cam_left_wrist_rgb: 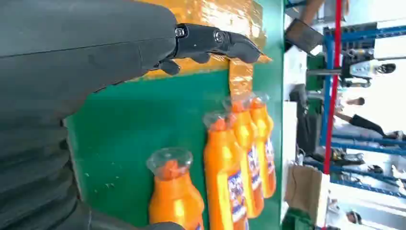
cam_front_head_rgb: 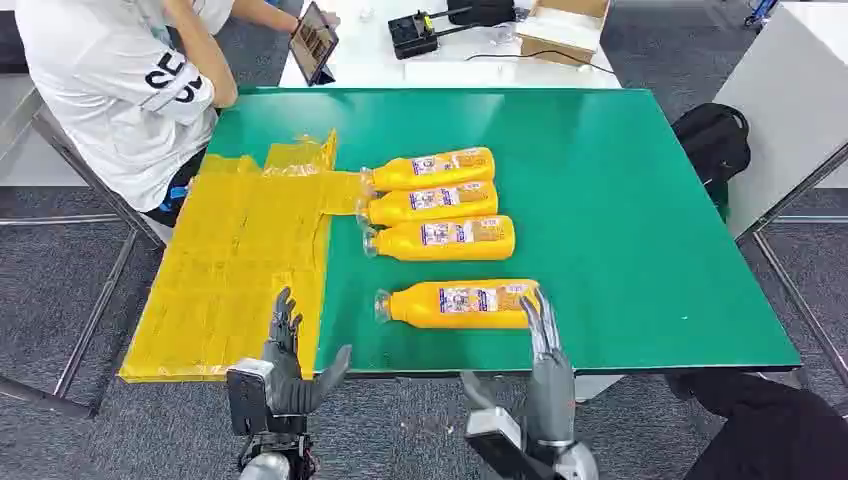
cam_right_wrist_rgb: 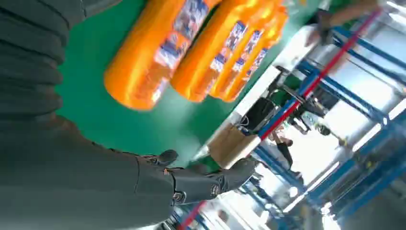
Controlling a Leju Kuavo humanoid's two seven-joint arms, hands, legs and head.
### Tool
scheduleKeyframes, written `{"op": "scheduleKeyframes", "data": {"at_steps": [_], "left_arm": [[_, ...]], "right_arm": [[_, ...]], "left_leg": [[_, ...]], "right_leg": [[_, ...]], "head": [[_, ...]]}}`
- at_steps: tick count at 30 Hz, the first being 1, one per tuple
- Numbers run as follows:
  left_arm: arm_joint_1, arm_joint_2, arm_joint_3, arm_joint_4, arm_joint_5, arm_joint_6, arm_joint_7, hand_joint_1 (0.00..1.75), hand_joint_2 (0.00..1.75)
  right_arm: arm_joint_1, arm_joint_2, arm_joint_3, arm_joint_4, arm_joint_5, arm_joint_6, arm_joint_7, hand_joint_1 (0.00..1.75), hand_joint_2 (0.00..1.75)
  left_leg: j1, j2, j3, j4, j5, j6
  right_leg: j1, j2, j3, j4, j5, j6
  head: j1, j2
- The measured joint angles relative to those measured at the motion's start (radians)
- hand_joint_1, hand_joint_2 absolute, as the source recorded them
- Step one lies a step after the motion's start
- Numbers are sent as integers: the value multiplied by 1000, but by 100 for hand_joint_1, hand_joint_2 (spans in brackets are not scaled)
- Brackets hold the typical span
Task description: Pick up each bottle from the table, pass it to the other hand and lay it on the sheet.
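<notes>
Four orange bottles [cam_front_head_rgb: 447,239] on green table [cam_front_head_rgb: 620,230], yellow sheet [cam_front_head_rgb: 235,270], both hands [cam_front_head_rgb: 285,365] empty, fingers apart

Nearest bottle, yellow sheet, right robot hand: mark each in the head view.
nearest bottle [cam_front_head_rgb: 462,304], head view, on its label.
yellow sheet [cam_front_head_rgb: 235,270], head view, bare middle.
right robot hand [cam_front_head_rgb: 545,372], head view, back of the hand.

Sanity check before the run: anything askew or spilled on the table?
No spills or damage. Four bottles lie on their sides; the nearest bottle sits apart from the other three. The far end of the yellow sheet is crumpled, and the farthest bottle's cap already overlaps it. Both hands hold nothing.
</notes>
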Motion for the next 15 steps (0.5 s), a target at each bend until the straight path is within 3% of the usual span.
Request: {"op": "scheduleKeyframes", "data": {"at_steps": [3, 7, 15], "left_arm": [[-7, -1, -1, 5, -2, -28, -5, 0, 175], [-9, -2, -1, 11, 1, -29, -13, 0, 175], [-11, -2, -2, 12, 2, -25, -15, 0, 175]], "right_arm": [[-128, -9, -26, 19, 245, 86, 189, 0, 175], [-226, -13, -32, 54, 318, 81, 213, 0, 175], [-262, -15, 5, 71, 334, 78, 252, 0, 175]], "left_leg": [[0, 4, 0, 0, 2, 1], [0, 3, 1, 0, 3, 1], [0, 3, 0, 0, 2, 1]], "right_leg": [[0, 2, -1, 0, 2, 0], [0, 2, 0, 0, 2, 0], [0, 2, -1, 0, 1, 1]], "head": [[0, 0], [0, 0], [0, 0]]}}
